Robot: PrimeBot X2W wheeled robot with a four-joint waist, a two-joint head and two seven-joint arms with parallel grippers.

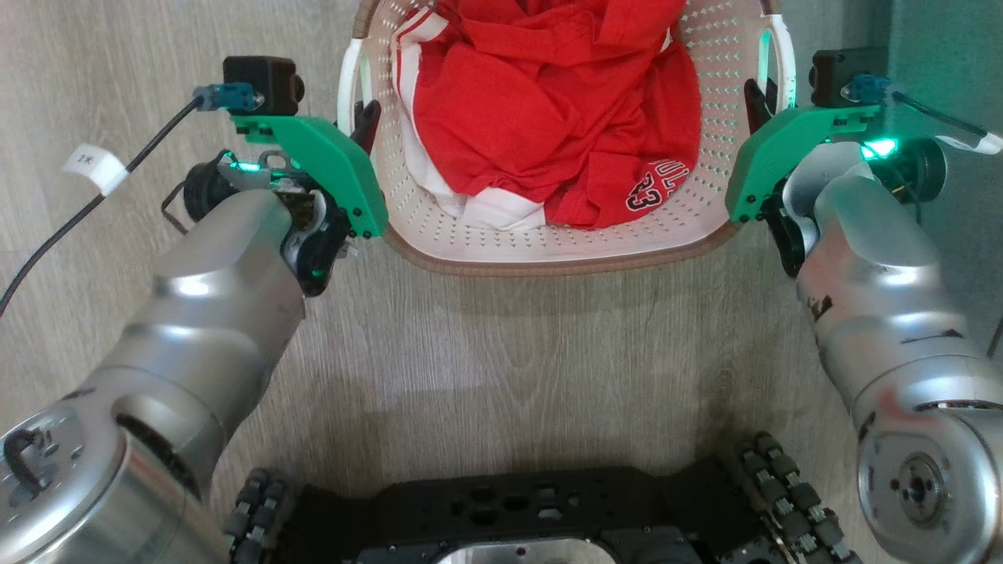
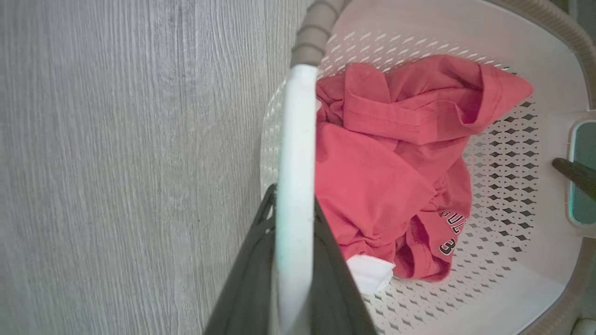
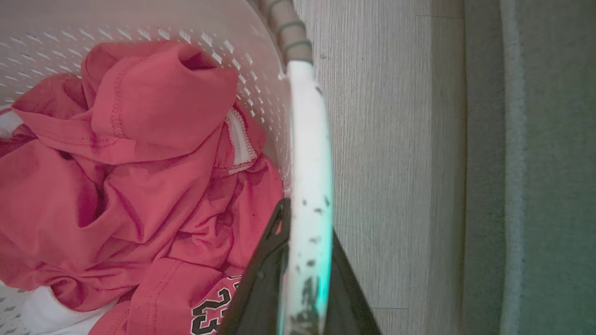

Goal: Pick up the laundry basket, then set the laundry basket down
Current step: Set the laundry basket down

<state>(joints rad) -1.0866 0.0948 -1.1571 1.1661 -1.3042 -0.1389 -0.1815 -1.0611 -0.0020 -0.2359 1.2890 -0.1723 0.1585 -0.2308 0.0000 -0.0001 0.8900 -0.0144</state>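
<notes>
Where pale grey wood-grain flooring (image 1: pixel 509 352) runs under the whole scene, a black cable (image 1: pixel 70 219) with a white tag (image 1: pixel 94 168) trails across its left side. The left gripper (image 1: pixel 362 117), mounted under a green plastic bracket (image 1: pixel 313 149), has its two dark fingers (image 2: pixel 247 279) clamped one on each side of the smooth white left handle (image 1: pixel 349 78) of the laundry basket (image 1: pixel 548 262). The basket sits centrally ahead of the robot's black base (image 1: pixel 533 509). It is rounded-rectangular, of cream plastic with rows of small perforations and a brown ribbed rim. Crumpled red clothing (image 1: pixel 548 102) with white trim and dark lettering lies inside it. Whether its underside touches the floor cannot be told. The right gripper (image 1: pixel 764 98) likewise pinches the scuffed white right handle (image 1: pixel 783 66) between its fingers. Bare floor lies open between basket and base, and out to the left. To the right, a darker grey-green strip (image 3: pixel 549 163) borders the flooring close beside the silver right arm (image 1: pixel 870 282).
</notes>
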